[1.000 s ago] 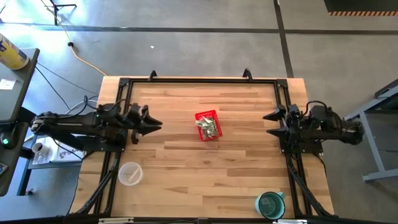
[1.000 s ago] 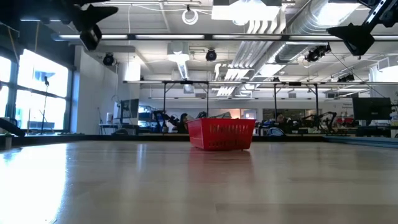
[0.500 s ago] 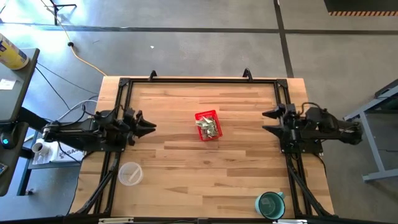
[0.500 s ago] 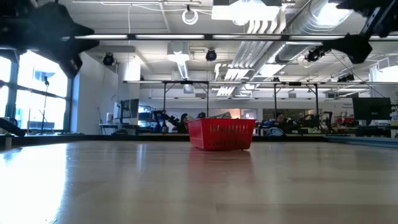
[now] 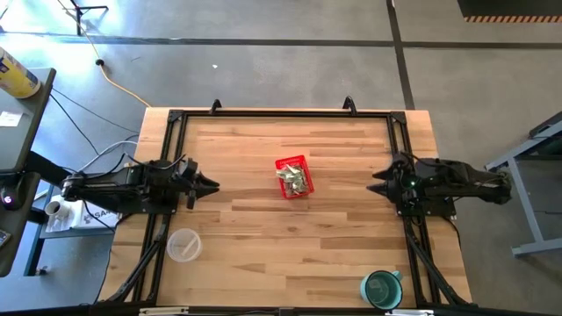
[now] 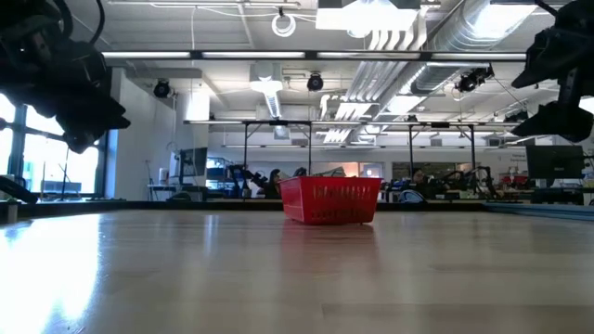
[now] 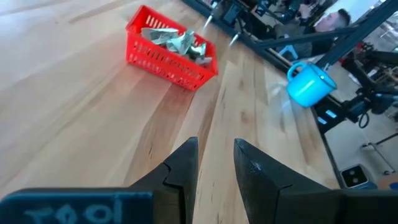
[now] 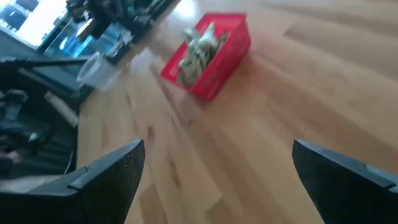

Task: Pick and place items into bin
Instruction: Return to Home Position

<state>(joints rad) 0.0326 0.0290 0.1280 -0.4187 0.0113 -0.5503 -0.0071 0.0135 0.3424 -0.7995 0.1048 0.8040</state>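
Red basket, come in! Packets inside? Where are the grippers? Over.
Left gripper parked left, empty, slightly open. Right gripper parked right, open, empty. Packets heaped in red basket, mid-table, none seen loose. Clear cup, teal cup aside.

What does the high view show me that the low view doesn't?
High only: small pale green-and-white wrapped packets inside the bright red slotted plastic basket, a clear plastic cup, a teal round cup. Low only: the room behind, with ceiling lights. Both: that basket in the middle, the left arm and right arm at the sides.
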